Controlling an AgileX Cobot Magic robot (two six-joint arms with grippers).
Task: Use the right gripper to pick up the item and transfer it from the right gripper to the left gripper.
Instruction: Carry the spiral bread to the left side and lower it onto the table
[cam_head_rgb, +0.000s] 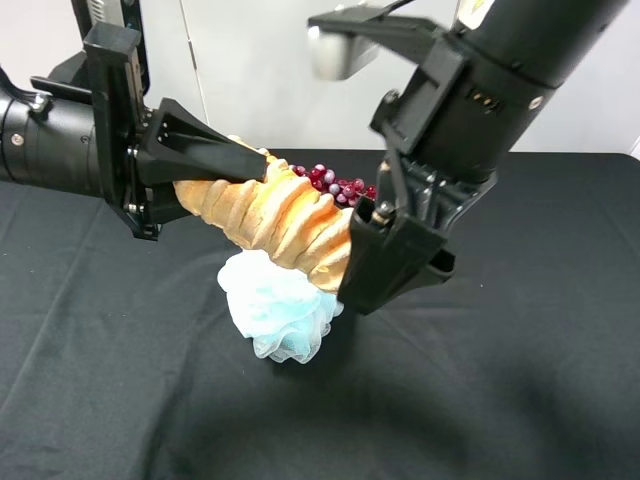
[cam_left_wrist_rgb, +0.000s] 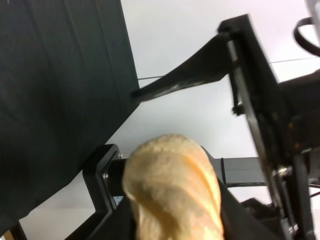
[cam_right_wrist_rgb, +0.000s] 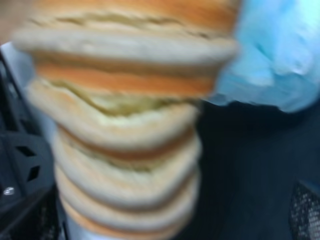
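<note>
Roll (cam_head_rgb: 280, 215) above blue puff (cam_head_rgb: 281, 306), grapes (cam_head_rgb: 338, 184)

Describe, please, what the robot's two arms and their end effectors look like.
The left black cylindrical arm shows silver bolts at the wrist and ends in a black end effector with long wedge-shaped fingers. The right thick black cylindrical arm carries a pale grey camera box and a blocky black two-fingered end effector.
</note>
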